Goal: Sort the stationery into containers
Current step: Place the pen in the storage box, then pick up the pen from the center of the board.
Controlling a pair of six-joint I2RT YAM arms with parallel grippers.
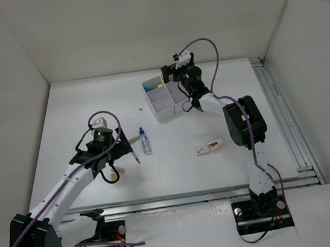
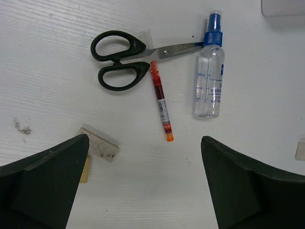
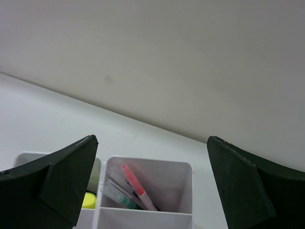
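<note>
My left gripper [image 1: 112, 157] [image 2: 145, 139] is open and empty, hovering over the table just short of a thin red pen [image 2: 161, 100] [image 1: 136, 158]. Beyond the pen lie black-handled scissors [image 2: 119, 59] and a blue-capped clear bottle [image 2: 209, 81] [image 1: 145, 142]. A white eraser [image 2: 98, 143] lies by my left finger, with a beige piece half hidden under that finger. My right gripper [image 1: 174, 76] [image 3: 152, 139] is open and empty above the white organiser [image 1: 162, 108]. One compartment [image 3: 186, 176] holds several pens. A yellow cap [image 3: 89, 200] shows in the compartment beside it.
Two small erasers [image 1: 203, 150] [image 1: 216, 146] lie on the table right of centre, in front of the right arm's elbow. White walls enclose the table on three sides. A metal rail [image 1: 287, 125] runs along the right edge.
</note>
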